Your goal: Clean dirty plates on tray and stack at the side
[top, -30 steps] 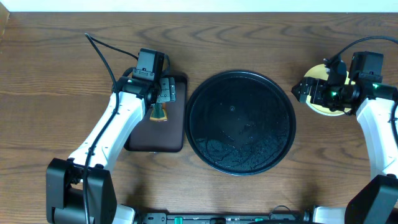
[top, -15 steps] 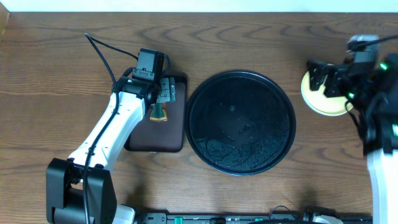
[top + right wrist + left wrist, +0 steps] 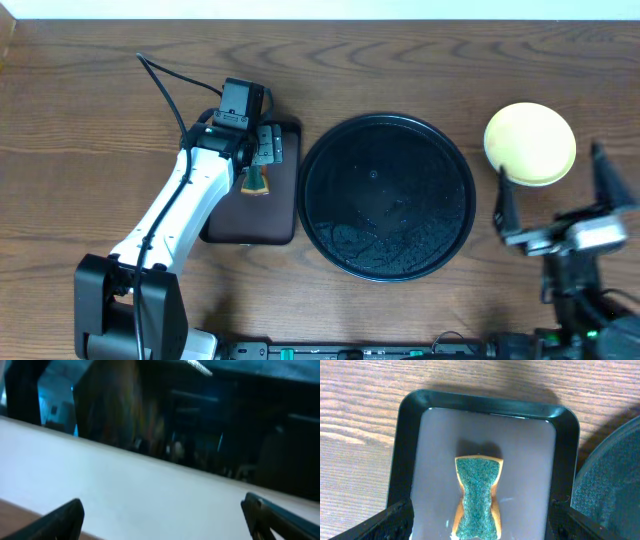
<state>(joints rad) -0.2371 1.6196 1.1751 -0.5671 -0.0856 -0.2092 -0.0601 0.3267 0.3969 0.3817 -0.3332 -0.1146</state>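
The round black tray (image 3: 388, 197) lies at the table's centre with no plate on it, its floor wet. To its right a pale yellow plate (image 3: 530, 143) rests on the wood; I cannot tell whether other plates lie under it. My right gripper (image 3: 557, 200) hangs high above the table's near right, open and holding nothing. In the right wrist view the right gripper (image 3: 165, 520) faces a white wall. My left gripper (image 3: 481, 525) stands open above a green-and-yellow sponge (image 3: 478, 495) without touching it.
The sponge (image 3: 257, 181) lies in a small dark brown rectangular tray (image 3: 250, 225) left of the round tray. A black cable (image 3: 165, 85) runs from the left arm across the back left of the table.
My right gripper has lifted off the yellow plate and swung back toward the near right edge, leaving the plate uncovered on the table. The left arm has not moved.
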